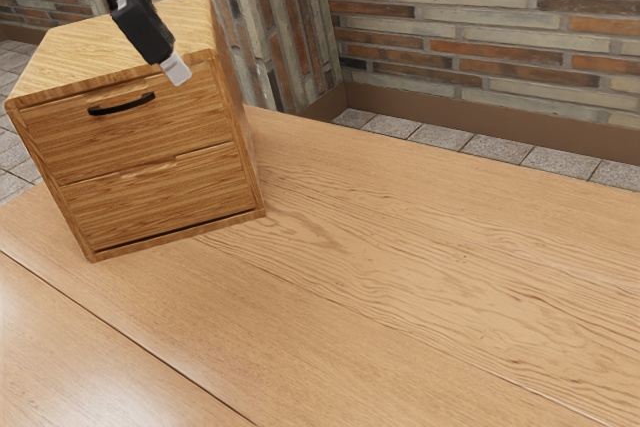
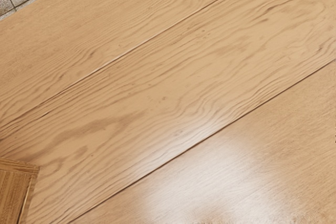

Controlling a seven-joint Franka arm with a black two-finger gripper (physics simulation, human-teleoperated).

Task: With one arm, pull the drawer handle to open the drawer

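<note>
Nearest the camera is bare wooden table (image 1: pixel 400 277), and the wrist view looks down on the same planks (image 2: pixel 168 98) with a corner of the drawer cabinet (image 2: pixel 13 192) poking in. Further back, toward the exterior view's left, the cabinet (image 1: pixel 90 47) sits on the table with two drawers. The lower drawer (image 1: pixel 160 197) has no pull I can make out. The top drawer (image 1: pixel 130 142) looks flush with the frame, so shut.

Its black handle (image 1: pixel 121 105) is a thin bar lying flat across the drawer front, long axis running side to side. The front faces the near side of the table, so I'd guess it slides out that way.

The gripper (image 1: pixel 172 65) hangs by the drawer's upper corner, on the exterior view's right of the handle and not touching it. Honestly can't tell if it's wide or narrow.

So it needs to come across and down, straddle the bar crosswise around its middle, then pull straight out, not at an angle. The brick wall (image 1: pixel 480 27) is behind it all.
</note>
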